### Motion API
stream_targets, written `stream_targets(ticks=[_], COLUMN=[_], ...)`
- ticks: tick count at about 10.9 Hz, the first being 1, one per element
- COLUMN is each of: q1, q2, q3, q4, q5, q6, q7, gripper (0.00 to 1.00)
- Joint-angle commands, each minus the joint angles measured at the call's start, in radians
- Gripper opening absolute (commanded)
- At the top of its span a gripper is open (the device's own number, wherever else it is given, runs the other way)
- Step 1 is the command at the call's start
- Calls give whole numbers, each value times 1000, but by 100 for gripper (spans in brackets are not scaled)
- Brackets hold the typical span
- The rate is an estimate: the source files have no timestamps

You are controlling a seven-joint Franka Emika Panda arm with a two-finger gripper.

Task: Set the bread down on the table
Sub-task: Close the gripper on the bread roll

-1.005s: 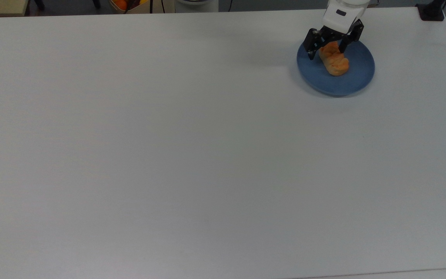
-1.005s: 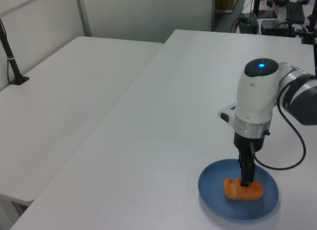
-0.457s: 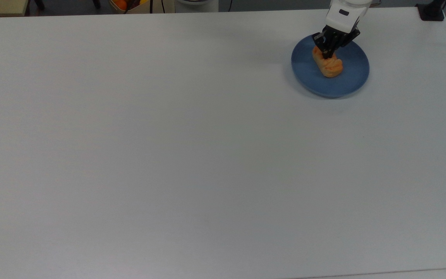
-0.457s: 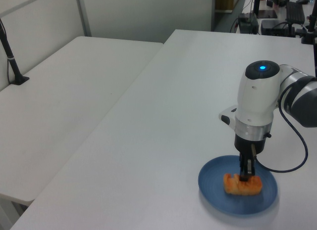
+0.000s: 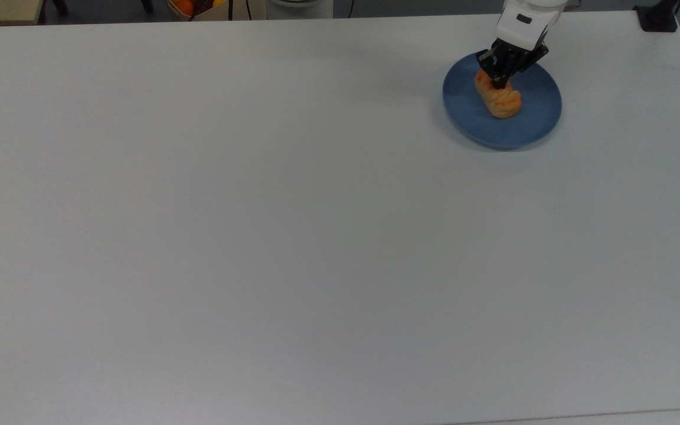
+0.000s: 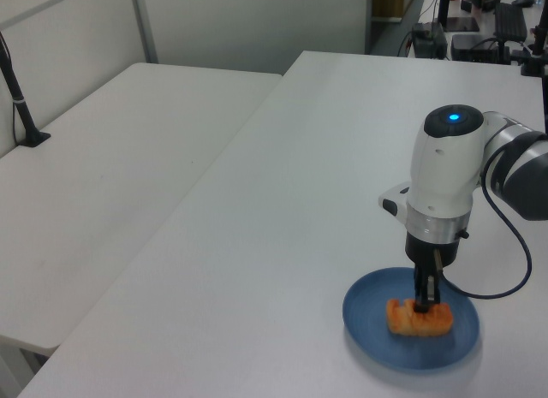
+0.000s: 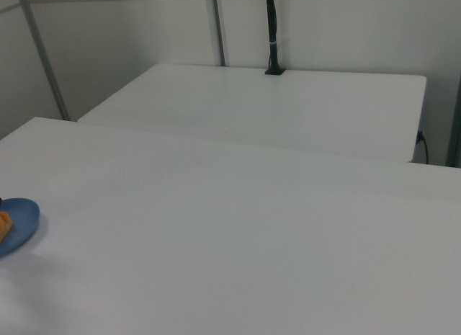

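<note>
The bread [image 5: 499, 99] is a small golden-orange bun lying on a round blue plate [image 5: 532, 121] near the far right of the white table [image 5: 257, 206] in the top view. My gripper [image 5: 498, 81] points straight down and is shut on the bread's far end. In the left view the gripper [image 6: 424, 307] pinches the top of the bread [image 6: 413, 321], which rests on the plate [image 6: 364, 317]. At the right view's left edge I see part of the plate [image 7: 20, 221] and a sliver of the bread [image 7: 3, 225].
A black mount [image 5: 659, 18] sits at the table's far right corner in the top view. A second white table [image 6: 103, 175] with a black post [image 6: 21, 107] stands alongside. A cable [image 6: 507, 261] loops off my arm by the plate.
The fingers, spread wide around the bread a second ago, have shut on it. Plate and bread slid slightly toward the top view's left. Almost nothing moved in the last half second.
</note>
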Motion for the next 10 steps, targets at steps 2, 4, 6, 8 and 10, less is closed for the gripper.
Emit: stream_targets(ticks=[2, 4, 6, 8, 10], q1=[-4, -4, -10, -12, -16], q2=[-35, -46, -47, -49, -48], q3=[-1, 1, 1, 1, 1], q4=[1, 1, 1, 1, 1], q5=[-5, -4, -4, -4, -4], q6=[-34, -46, -46, -46, -44], q7=[20, 20, 19, 16, 11], gripper=[0, 0, 0, 0, 0])
